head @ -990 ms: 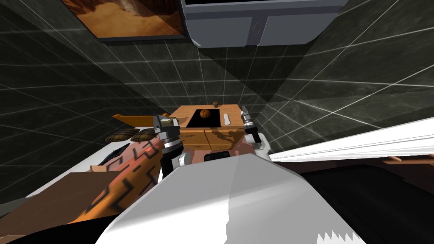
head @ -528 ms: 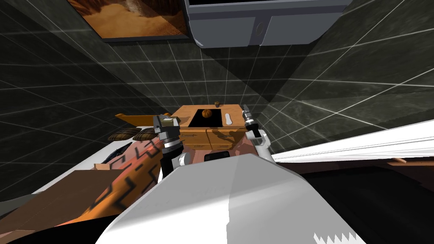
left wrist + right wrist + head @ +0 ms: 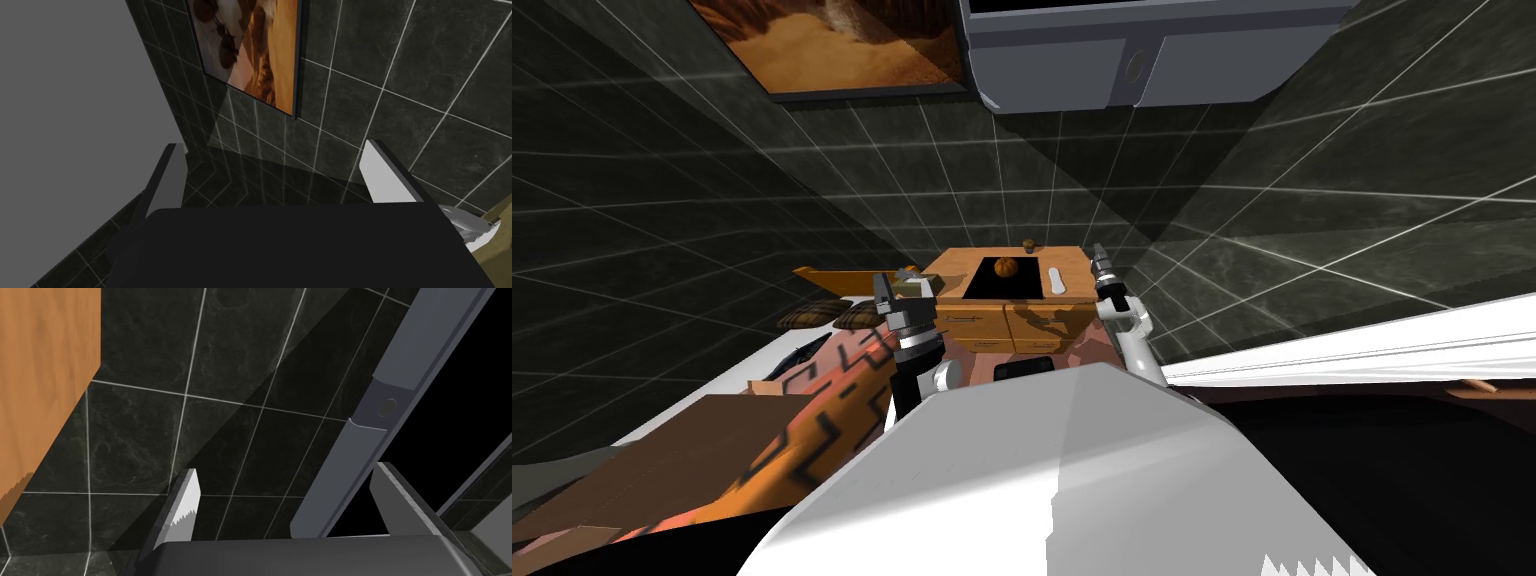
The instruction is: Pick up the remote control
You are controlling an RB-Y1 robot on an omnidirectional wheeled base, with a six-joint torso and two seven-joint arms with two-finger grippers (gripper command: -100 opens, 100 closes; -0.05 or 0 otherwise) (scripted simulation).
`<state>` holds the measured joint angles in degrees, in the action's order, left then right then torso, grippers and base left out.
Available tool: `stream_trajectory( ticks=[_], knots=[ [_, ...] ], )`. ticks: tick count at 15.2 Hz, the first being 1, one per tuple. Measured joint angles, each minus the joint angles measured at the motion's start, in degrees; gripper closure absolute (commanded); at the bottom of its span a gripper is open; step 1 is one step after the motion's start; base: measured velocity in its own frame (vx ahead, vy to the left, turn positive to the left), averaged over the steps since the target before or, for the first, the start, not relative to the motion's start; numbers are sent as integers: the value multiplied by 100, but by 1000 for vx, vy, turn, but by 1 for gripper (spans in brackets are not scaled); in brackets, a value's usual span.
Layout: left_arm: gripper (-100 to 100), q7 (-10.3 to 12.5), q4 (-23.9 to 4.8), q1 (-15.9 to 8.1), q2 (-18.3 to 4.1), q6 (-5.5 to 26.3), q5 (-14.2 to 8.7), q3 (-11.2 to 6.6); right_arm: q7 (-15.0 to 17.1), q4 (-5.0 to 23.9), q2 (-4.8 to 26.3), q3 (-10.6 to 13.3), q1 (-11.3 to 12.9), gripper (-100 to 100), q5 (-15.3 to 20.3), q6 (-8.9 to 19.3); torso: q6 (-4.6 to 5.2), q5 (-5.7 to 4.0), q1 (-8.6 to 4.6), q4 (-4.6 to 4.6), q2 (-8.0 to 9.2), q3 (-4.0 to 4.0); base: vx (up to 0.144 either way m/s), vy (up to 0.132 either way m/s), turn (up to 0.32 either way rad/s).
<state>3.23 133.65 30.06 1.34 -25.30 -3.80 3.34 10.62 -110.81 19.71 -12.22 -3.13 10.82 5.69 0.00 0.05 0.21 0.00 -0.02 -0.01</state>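
Note:
The remote control point(image 3: 1056, 281) is a slim white bar lying on the right part of a low wooden cabinet point(image 3: 982, 326) ahead of me. An orange round object point(image 3: 1005, 267) sits on the cabinet's black inset, and a small brown object point(image 3: 1029, 243) stands at its far edge. My right gripper point(image 3: 1100, 260) hovers by the cabinet's right edge, just right of the remote. In the right wrist view the right gripper point(image 3: 286, 469) is open and empty, with the cabinet's wooden side point(image 3: 45, 383) nearby. My left gripper point(image 3: 900, 284) is left of the cabinet; in its wrist view the left gripper point(image 3: 272, 147) is open and empty.
Dark tiled walls surround the cabinet. A grey unit point(image 3: 1152, 60) and a framed picture point(image 3: 842, 40) hang on the far wall. An orange and black patterned cloth point(image 3: 832, 390) and brown cushions point(image 3: 822, 318) lie to my left, a white ledge point(image 3: 1362, 340) to my right.
My head view has shifted slightly, so everything sits a little further right. The right forearm has risen and its gripper has moved a little forward beside the cabinet. Left arm unchanged.

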Motion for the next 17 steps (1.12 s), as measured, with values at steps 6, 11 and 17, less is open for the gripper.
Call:
stream_trajectory(
  ticks=[6, 11, 17],
  knots=[
    [0, 0, 0, 0, 0, 0, 0, 0, 332, 392, 148, -261, 435, -100, 68, 604, -2, -2, -5, 0, 0, 0, 0, 44, 27],
    [0, 0, 0, 0, 0, 0, 0, 0, 657, 648, 302, -500, 793, -100, 105, 1177, -1, 0, 1, 0, -2, -1, 4, 45, 19],
    [0, 0, 0, 0, 0, 0, 0, 0, 1050, 1048, 457, -797, 1270, -100, 161, 1893, -1, -1, -3, 0, -1, 0, 5, 53, 29]
  ],
)
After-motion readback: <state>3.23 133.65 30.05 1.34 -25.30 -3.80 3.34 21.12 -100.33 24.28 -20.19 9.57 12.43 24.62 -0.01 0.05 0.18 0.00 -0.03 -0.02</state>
